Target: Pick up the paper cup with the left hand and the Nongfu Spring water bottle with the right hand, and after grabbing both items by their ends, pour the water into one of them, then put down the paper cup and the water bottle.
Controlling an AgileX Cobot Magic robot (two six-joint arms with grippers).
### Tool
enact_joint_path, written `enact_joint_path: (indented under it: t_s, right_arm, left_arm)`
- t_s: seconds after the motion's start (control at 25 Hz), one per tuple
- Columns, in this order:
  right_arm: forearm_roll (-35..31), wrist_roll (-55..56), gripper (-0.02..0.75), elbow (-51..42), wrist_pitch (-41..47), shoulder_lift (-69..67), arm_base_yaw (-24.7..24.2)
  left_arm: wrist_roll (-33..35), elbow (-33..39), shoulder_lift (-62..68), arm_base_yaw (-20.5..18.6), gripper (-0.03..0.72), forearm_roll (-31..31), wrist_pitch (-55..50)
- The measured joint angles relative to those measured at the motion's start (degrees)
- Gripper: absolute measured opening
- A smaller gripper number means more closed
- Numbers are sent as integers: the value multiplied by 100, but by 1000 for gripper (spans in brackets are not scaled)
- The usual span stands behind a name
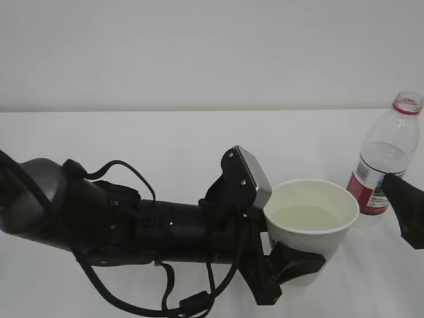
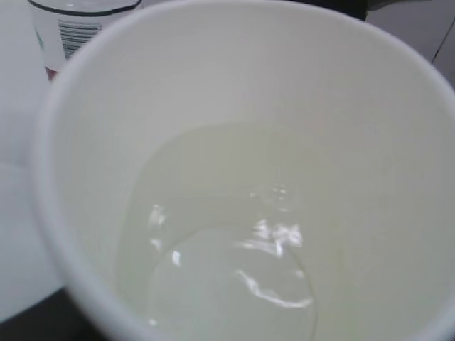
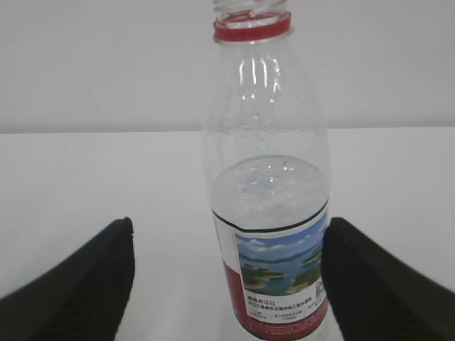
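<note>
On the table at right, the bottle (image 3: pixel 269 213) stands upright between the right gripper's (image 3: pixel 227 284) spread fingers, light and crushable, best held mid-label, while the left gripper (image 1: pixel 285 268) clamps the thin water-filled cup (image 1: pixel 310 228).

This is looking like a lab or robot test bench rather than a home: a bare white tabletop (image 1: pixel 165 139) is running up to a plain white wall (image 1: pixel 199 46), and a black robot arm (image 1: pixel 132 228) trailing loose cables (image 1: pixel 119 301) is working on it.
</note>
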State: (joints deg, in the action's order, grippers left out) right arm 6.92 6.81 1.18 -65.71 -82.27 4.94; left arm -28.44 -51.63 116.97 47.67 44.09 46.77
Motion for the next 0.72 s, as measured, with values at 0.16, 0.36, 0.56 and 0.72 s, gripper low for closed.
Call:
enact_joint_path:
  t_s: [0.16, 0.36, 0.56, 0.72]
  right_arm:
    - [0, 0, 610, -12, 0, 0, 0]
    - [-19, 3, 608, -12, 0, 3, 0]
    - [-19, 3, 599, -12, 0, 3, 0]
    - [-19, 13, 596, -12, 0, 3, 0]
  left_arm:
    - [0, 0, 0, 0, 489, -71, 36]
    - [0, 0, 0, 0, 489, -307, 182]
    - [0, 0, 0, 0, 489, -523, 182]
    - [0, 0, 0, 0, 489, -616, 182]
